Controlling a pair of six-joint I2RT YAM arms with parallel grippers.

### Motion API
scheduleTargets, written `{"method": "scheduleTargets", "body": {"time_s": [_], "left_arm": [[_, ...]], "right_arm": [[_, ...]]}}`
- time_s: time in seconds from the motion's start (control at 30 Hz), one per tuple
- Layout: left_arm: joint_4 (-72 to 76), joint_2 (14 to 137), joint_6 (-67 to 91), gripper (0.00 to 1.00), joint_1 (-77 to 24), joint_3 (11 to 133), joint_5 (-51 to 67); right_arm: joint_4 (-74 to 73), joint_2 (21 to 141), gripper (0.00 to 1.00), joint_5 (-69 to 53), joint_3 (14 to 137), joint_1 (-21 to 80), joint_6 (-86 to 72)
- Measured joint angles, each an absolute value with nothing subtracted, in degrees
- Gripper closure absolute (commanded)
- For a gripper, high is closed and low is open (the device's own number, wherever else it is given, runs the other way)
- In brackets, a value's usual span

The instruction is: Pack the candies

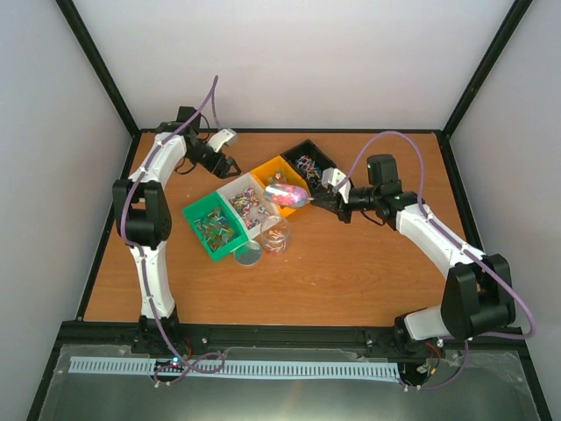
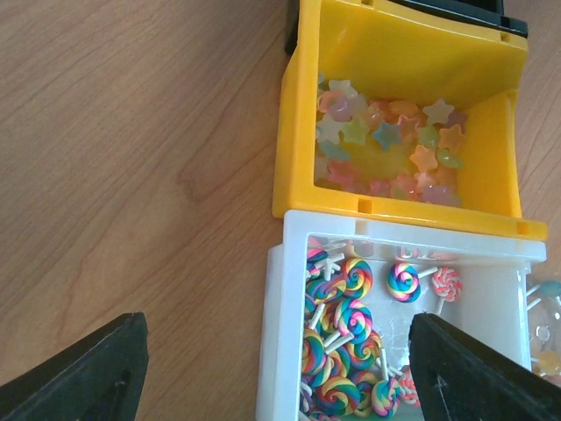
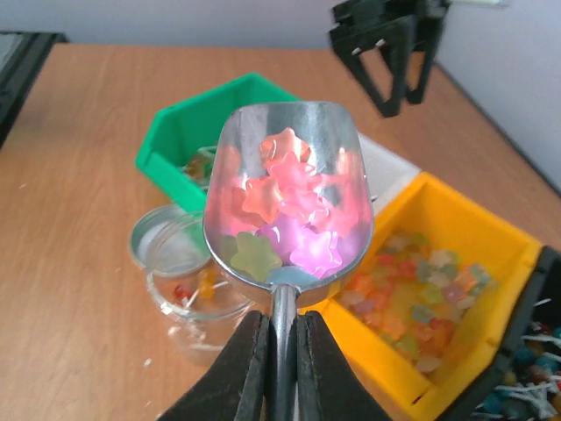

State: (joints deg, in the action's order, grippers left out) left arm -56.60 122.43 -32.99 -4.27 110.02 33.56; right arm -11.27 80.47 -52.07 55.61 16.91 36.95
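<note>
My right gripper (image 3: 280, 351) is shut on the handle of a metal scoop (image 3: 289, 202). The scoop is heaped with star candies (image 3: 285, 189) in pink, red, green and purple. It hangs above the yellow bin, just beyond a clear jar (image 3: 197, 303) that has a few candies at its bottom. More star candies (image 2: 386, 145) lie in the yellow bin (image 2: 298, 132), and swirl lollipop candies (image 2: 351, 338) fill the white bin (image 2: 276, 351). My left gripper (image 2: 280, 368) is open and empty, hovering over the white bin's outer wall.
A green bin (image 1: 195, 215) and a black bin (image 1: 302, 147) holding candies end the row of several bins. The jar's round silver lid (image 1: 249, 254) lies on the table beside the jar (image 1: 274, 235). Bare wooden table (image 1: 351, 272) lies in front.
</note>
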Motion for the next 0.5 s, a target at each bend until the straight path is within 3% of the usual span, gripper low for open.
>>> {"method": "scheduleTargets", "body": {"time_s": [0.5], "left_arm": [[-53.6, 118.9, -32.1, 0.17, -4.3, 102.0, 35.0]], "right_arm": [[-47.4, 87.2, 0.97, -50.0, 70.7, 16.9, 58.2]]}}
